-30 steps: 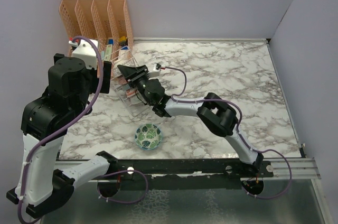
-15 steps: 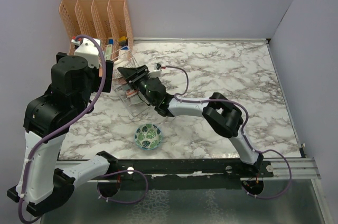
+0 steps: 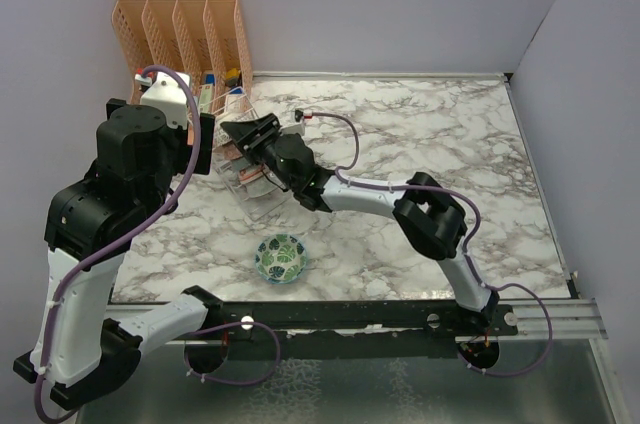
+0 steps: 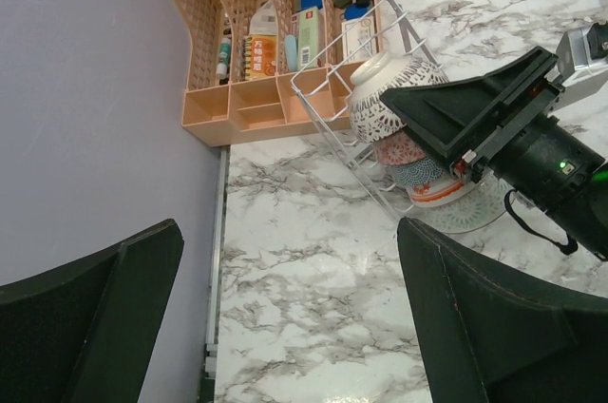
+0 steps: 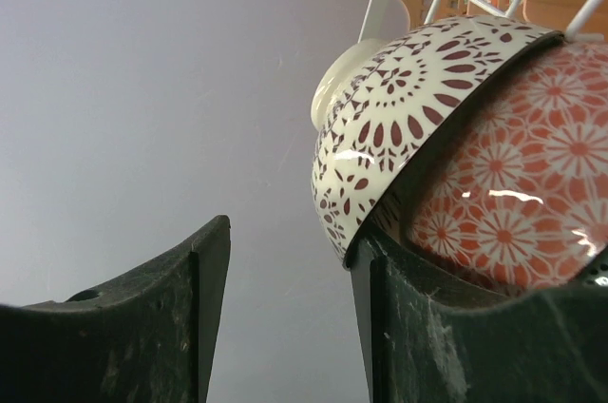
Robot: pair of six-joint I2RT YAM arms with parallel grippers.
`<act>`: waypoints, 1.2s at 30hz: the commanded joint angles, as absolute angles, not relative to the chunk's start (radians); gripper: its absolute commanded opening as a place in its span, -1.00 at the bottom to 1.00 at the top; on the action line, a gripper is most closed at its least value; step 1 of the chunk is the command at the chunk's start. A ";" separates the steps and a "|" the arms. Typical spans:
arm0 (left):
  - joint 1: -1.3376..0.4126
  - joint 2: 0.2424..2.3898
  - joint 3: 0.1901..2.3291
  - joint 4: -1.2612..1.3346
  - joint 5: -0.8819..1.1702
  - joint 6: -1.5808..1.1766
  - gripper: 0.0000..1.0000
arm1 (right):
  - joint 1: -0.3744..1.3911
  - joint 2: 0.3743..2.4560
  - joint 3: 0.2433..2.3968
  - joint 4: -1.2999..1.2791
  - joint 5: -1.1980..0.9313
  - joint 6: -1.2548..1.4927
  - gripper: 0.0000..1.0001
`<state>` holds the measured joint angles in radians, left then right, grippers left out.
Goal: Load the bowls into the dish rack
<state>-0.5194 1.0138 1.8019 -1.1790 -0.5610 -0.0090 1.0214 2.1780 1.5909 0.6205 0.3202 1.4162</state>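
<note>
The wire dish rack stands at the left, next to the orange organizer. Several bowls lean on edge inside it: the white lattice bowl at the far end, then a red-flowered one, with the red-rimmed bowl nearer and a grey-green patterned dish nearest. The green leaf-patterned bowl sits alone on the table near the front edge. My right gripper is open at the rack; in its wrist view one finger rests against the lattice bowl's rim and the other is apart. My left gripper is open and empty, high above the table left of the rack.
The orange slotted organizer, holding small items, stands in the back left corner against the wall, touching the rack. Walls close in on the left, back and right. The right arm's cable loops over the table right of the rack.
My right gripper has shifted a little farther back at the top of the rack, and its elbow has moved right. The left arm shifted slightly at first, then held still.
</note>
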 commanded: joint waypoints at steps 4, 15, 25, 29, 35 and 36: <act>-0.524 1.000 1.808 -1.165 -0.569 -0.007 0.98 | 0.995 2.172 1.679 0.533 0.214 1.412 0.06; -0.524 0.996 1.792 -1.157 -0.565 -0.004 0.98 | 0.990 2.136 1.630 0.454 0.149 1.436 0.07; -0.525 0.996 1.781 -1.154 -0.568 -0.005 0.98 | 0.986 2.078 1.566 0.437 0.160 1.436 0.09; -0.525 0.996 1.776 -1.148 -0.565 -0.003 0.98 | 0.983 2.047 1.544 0.410 0.163 1.426 0.09; -0.525 0.998 1.780 -1.148 -0.563 -0.004 0.98 | 0.982 1.985 1.488 0.367 0.148 1.418 0.09; -0.525 0.999 1.782 -1.149 -0.565 -0.003 0.98 | 0.982 1.972 1.481 0.353 0.140 1.408 0.09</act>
